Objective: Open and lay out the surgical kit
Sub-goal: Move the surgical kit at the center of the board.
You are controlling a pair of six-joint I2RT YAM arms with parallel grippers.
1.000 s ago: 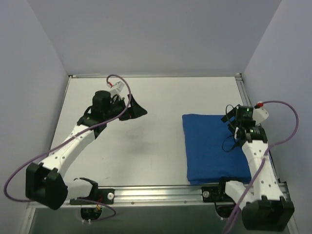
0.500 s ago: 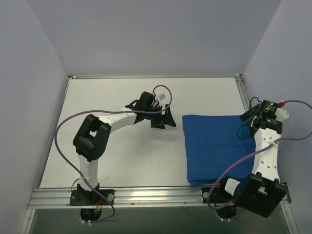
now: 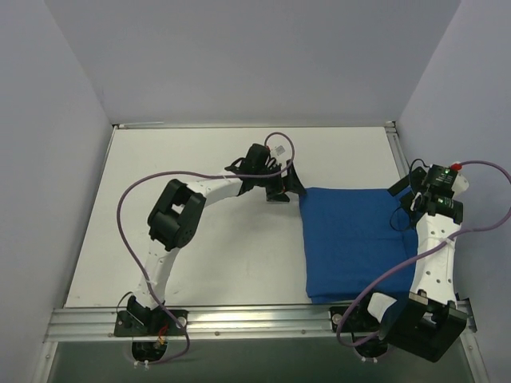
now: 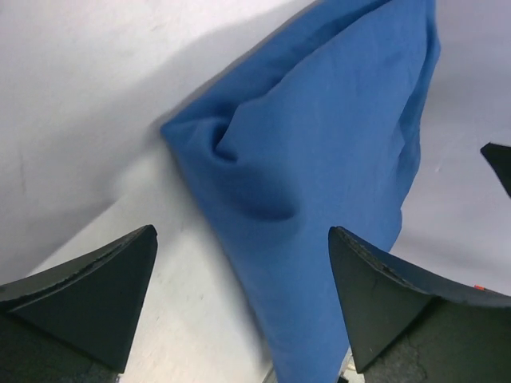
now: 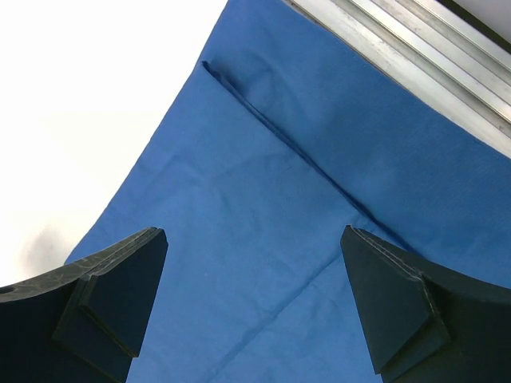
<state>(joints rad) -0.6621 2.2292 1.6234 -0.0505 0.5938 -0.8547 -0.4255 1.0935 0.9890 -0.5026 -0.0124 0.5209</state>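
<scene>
Matte white table top (image 3: 200, 239), bare and evenly lit. Pale grey-lilac walls (image 3: 239, 56) close it in at 9, 12 and 3 o'clock. A ribbed aluminium rail (image 3: 255, 319) runs along the 6 o'clock edge, where both arm bases are bolted. A purple cable (image 3: 132, 203) loops free off each arm.

Blue cloth wrap (image 3: 355, 239): a folded, flat, roughly square bundle. It lies on the right half of the table, toward 3 o'clock from table centre. Its 6 o'clock edge is near the rail.

Left pincer (image 3: 289, 190):
- Reaches across to the wrap's 10 o'clock corner.
- Jaws spread wide, nothing between them.
- In the left wrist view (image 4: 242, 235), the two dark fingers (image 4: 88, 295) flank the corner of the cloth (image 4: 319, 159).
- That corner is dimpled and slightly rucked.
- The fingertips look just short of the fabric; contact cannot be confirmed.

Right pincer (image 3: 403, 185):
- Sits over the wrap's 2 o'clock corner, close to the 3 o'clock wall.
- Jaws spread wide, gripping nothing.
- In the right wrist view (image 5: 254, 233), the fingers (image 5: 112, 295) hang above the cloth (image 5: 263, 239).
- A raised fold seam (image 5: 279, 136) runs diagonally across the fabric between them.
- The side rail (image 5: 415, 48) shows at that view's 1 o'clock.
- Whether the tips touch the cloth cannot be told.
</scene>
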